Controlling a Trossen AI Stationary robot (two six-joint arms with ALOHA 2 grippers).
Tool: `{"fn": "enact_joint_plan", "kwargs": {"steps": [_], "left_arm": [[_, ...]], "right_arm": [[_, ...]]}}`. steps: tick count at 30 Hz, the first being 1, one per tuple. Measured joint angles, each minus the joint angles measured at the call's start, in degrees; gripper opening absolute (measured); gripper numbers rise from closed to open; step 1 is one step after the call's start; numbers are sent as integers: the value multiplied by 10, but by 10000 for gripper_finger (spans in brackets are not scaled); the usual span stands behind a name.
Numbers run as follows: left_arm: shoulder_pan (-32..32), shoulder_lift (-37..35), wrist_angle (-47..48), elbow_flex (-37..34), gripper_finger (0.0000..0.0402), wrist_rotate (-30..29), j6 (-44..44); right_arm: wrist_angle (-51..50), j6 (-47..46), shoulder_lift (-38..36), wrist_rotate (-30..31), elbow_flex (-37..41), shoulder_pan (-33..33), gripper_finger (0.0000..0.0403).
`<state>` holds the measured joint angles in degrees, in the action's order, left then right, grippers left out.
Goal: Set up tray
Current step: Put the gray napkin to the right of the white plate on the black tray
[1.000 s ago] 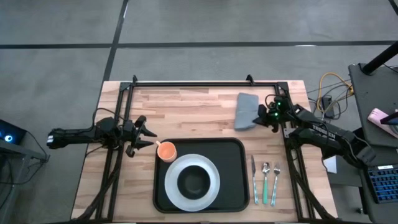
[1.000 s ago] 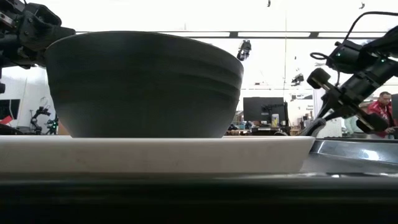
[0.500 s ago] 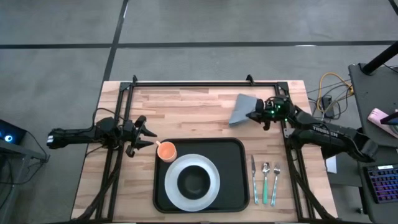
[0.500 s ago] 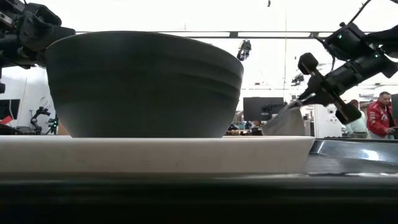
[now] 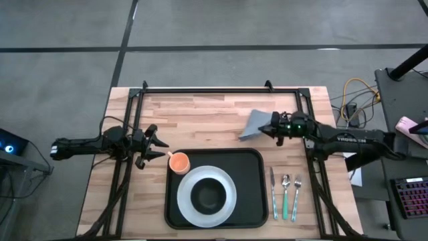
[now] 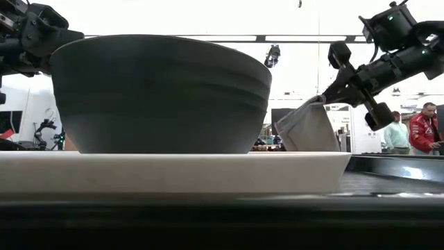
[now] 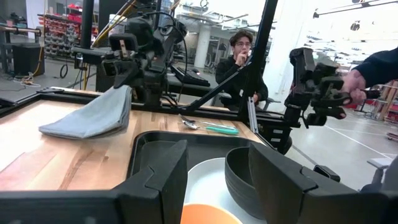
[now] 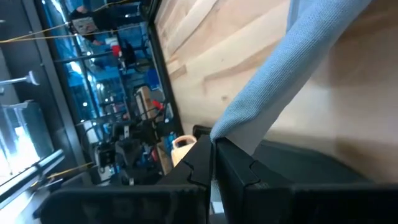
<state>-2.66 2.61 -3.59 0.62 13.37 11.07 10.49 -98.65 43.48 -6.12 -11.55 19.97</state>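
While the right gripper clamps one edge of the grey napkin, the cloth hangs free just beyond the tray's far rim, probably so it clears that rim. On the tray sit a white plate, a dark bowl and an orange cup. Beside the cup waits the left gripper, fingers apart and empty.

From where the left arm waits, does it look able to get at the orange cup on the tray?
Probably yes. The left gripper hangs open just beside the orange cup, which stands in the tray corner nearest it, with nothing between them. The right gripper, shut on the napkin, is well clear.
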Motion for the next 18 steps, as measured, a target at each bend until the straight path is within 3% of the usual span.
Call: {"fn": "enact_joint_plan", "kwargs": {"steps": [10,18], "left_arm": [[0,0,0,0,151,0,0],[0,0,0,0,151,0,0]], "right_arm": [[25,-64,43,129,-13,-178,8],[28,-100,93,183,-22,-307,8]]}}
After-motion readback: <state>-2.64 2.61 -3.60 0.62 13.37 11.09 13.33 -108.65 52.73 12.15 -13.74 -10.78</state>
